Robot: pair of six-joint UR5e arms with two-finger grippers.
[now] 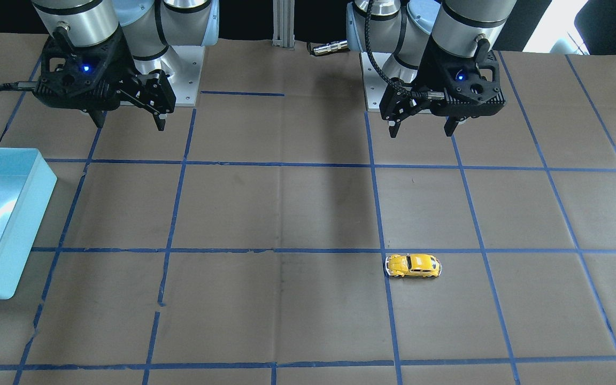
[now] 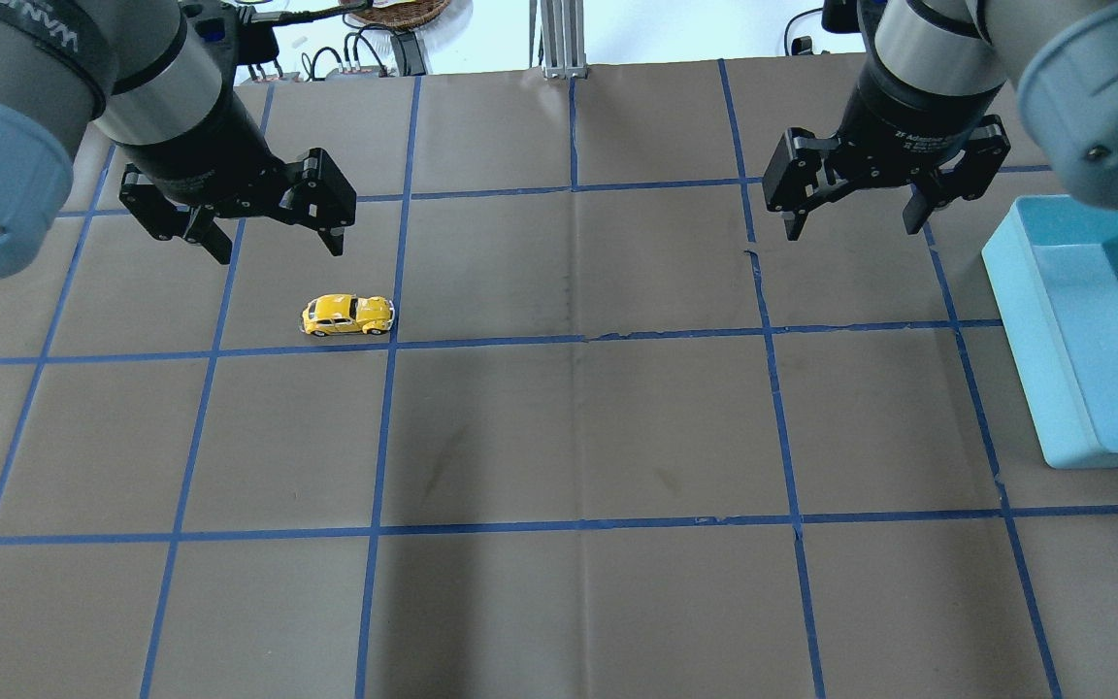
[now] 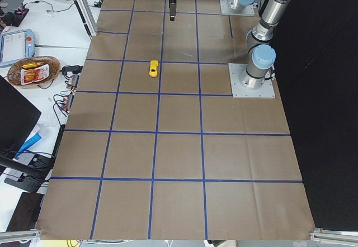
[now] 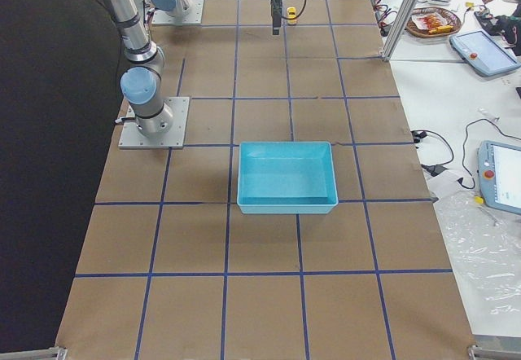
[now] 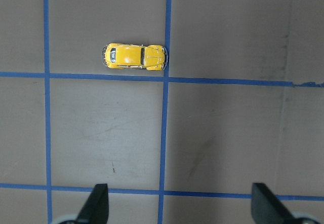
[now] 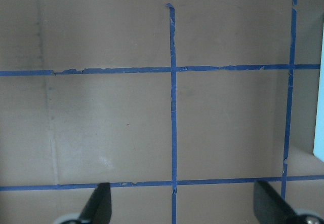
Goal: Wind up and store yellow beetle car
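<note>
The yellow beetle car (image 2: 346,315) stands on its wheels on the brown table, beside a crossing of blue tape lines. It also shows in the front view (image 1: 413,265), the left side view (image 3: 153,68), the right side view (image 4: 291,12) and the left wrist view (image 5: 134,57). My left gripper (image 2: 278,243) hangs open and empty above the table, a little behind the car. My right gripper (image 2: 852,220) hangs open and empty over bare table, beside the light blue bin (image 2: 1025,340).
The light blue bin (image 1: 24,214) is empty and sits well in from the table's end on my right (image 4: 286,205). Blue tape lines grid the brown table. Cables, a snack basket (image 3: 33,71) and tablets lie beyond the table's far edge.
</note>
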